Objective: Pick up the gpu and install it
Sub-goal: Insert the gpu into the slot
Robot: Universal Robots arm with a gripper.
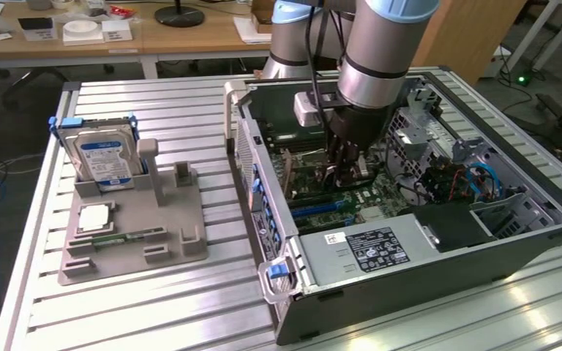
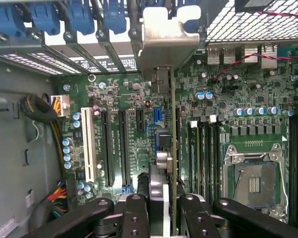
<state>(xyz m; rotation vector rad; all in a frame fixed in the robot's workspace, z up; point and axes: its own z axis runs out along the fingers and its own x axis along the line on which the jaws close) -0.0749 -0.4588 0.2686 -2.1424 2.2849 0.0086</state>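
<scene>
One arm [image 1: 383, 51] stands over one slatted bench [image 1: 164, 110] and reaches straight down into one open computer case [image 1: 437, 281]. The case lies on its side on the half of the bench toward the exterior view's right. The arm's last thick segment is upright, with the wrist sunk below the case's upper rim.

The one gripper [image 2: 162, 218] has its two fingers [image 2: 134, 218] closed partway onto the one graphics card [image 2: 172, 124], one on each face. The card stands on edge over the motherboard [image 2: 134, 94], in line with the slots. Its metal bracket [image 2: 164, 39] lies against the case's back wall, among the blue latches. I cannot tell whether its lower edge is seated in a slot.

To one side of the card the board shows one white slot [image 2: 87, 144] and two long black ones. To the other side is one bare processor socket [image 2: 253, 181].

Near the bench edge on the exterior view's left lies one grey holder [image 1: 178, 219]. It carries one hard drive [image 1: 103, 157] standing upright at its far end, one square chip [image 1: 96, 218] lying flat, and one narrow memory stick [image 1: 125, 239] beside the chip.
</scene>
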